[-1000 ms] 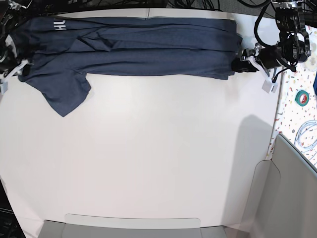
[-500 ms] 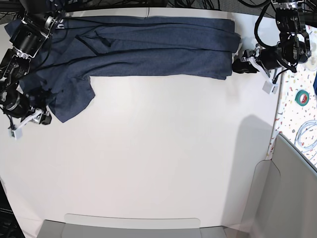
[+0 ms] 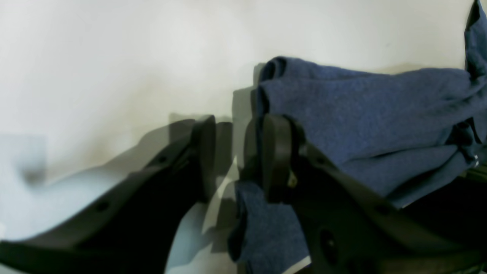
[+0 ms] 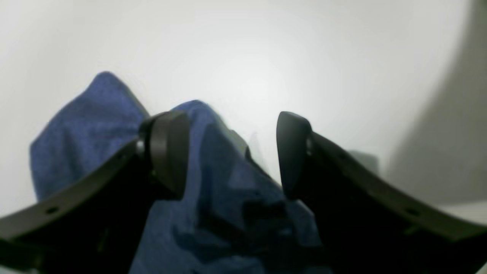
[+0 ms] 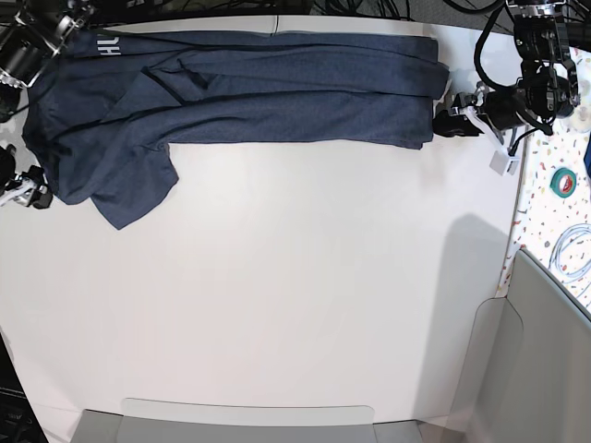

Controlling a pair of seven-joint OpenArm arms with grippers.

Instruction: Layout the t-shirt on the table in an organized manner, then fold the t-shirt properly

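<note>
The dark navy t-shirt point(image 5: 277, 92) lies as a long folded strip along the far edge of the white table point(image 5: 295, 295), with one sleeve hanging toward me at the left and white lettering at its far left corner. My left gripper point(image 5: 445, 120) sits at the strip's right end. In the left wrist view, the left gripper point(image 3: 237, 152) is open with bare table in the gap, one finger point(image 3: 276, 152) resting against the t-shirt point(image 3: 361, 114). My right gripper point(image 5: 32, 192) is at the shirt's left end. In the right wrist view, the right gripper point(image 4: 232, 148) stands wide open over the t-shirt point(image 4: 228, 213).
A speckled surface at the right holds a green tape roll point(image 5: 564, 181) and coiled cable point(image 5: 572, 249). A grey panel point(image 5: 540, 369) stands at the near right, and a grey tray edge point(image 5: 249, 420) runs along the near side. Cables hang behind the table's far edge.
My right arm swung toward me, then back to the table's left edge, and its jaws widened. The shirt's left end shifted and now lies looser. The left arm stayed put.
</note>
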